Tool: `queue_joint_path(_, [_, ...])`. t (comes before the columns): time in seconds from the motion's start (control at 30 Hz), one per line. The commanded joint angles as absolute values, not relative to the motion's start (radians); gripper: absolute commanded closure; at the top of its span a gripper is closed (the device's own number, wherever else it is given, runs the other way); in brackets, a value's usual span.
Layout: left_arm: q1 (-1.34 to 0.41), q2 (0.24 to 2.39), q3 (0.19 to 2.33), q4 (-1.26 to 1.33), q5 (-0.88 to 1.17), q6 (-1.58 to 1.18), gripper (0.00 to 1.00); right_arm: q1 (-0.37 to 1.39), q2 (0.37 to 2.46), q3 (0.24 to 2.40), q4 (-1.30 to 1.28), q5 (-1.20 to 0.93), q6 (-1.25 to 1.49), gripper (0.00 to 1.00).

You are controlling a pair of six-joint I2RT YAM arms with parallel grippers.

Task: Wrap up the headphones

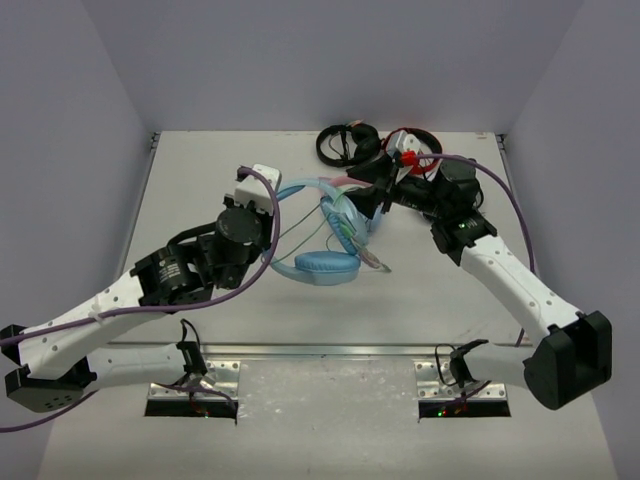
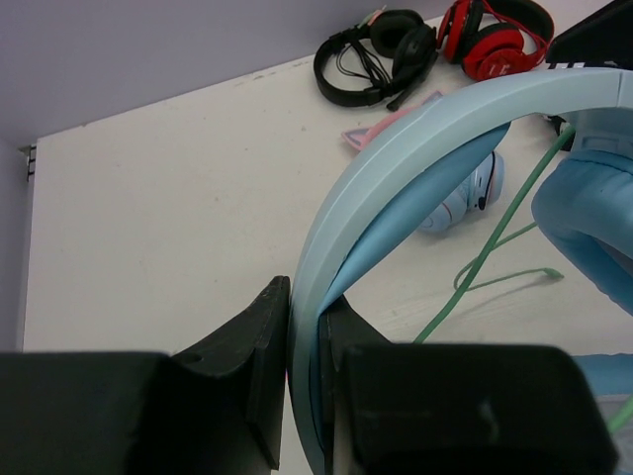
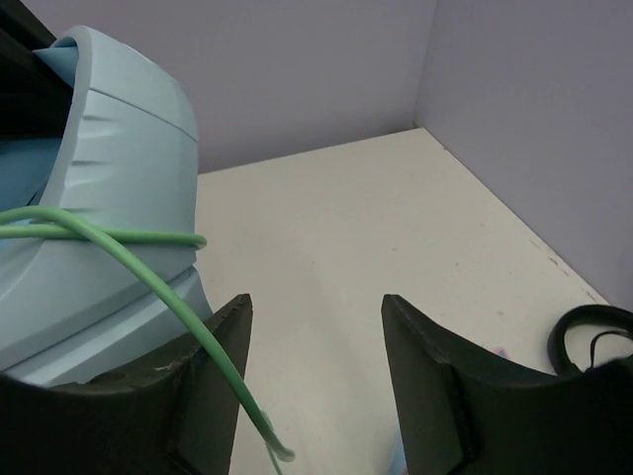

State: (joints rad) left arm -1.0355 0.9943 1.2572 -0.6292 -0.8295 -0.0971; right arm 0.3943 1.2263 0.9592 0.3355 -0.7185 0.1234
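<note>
Two pincers share this job. My left pincer (image 2: pixel 303 317) is clamped on the headphones (image 2: pixel 415 129), with the blue headband pinched between both fingers along their length. My right pincer (image 3: pixel 316 366) stands wide with nothing between its fingers. The green cable (image 3: pixel 119 236) runs just beside the finger nearer the headphones, and its loose end hangs down past that finger. Just beyond that finger rises the pale blue body of the headphones, with the cable lying across it in what looks like one or two turns.

I judge the wrapping begun but not finished. Outward from my left pincer, slack cable trails over the tabletop (image 2: pixel 148 218) under the arch of the band, not yet wound in.
</note>
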Motion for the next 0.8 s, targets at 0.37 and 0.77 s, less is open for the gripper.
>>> queue_joint_path(0.37, [-1.043, 0.983, 1.307, -0.439, -0.833, -0.061, 1.0, 0.39, 1.304, 1.006, 0.401, -0.824, 0.183, 0.98])
queue_joint_path(0.77, [-1.043, 1.092, 1.218, -0.413, -0.912, 0.064, 1.0, 0.382, 1.267, 1.238, 0.081, -0.594, -0.035, 0.99])
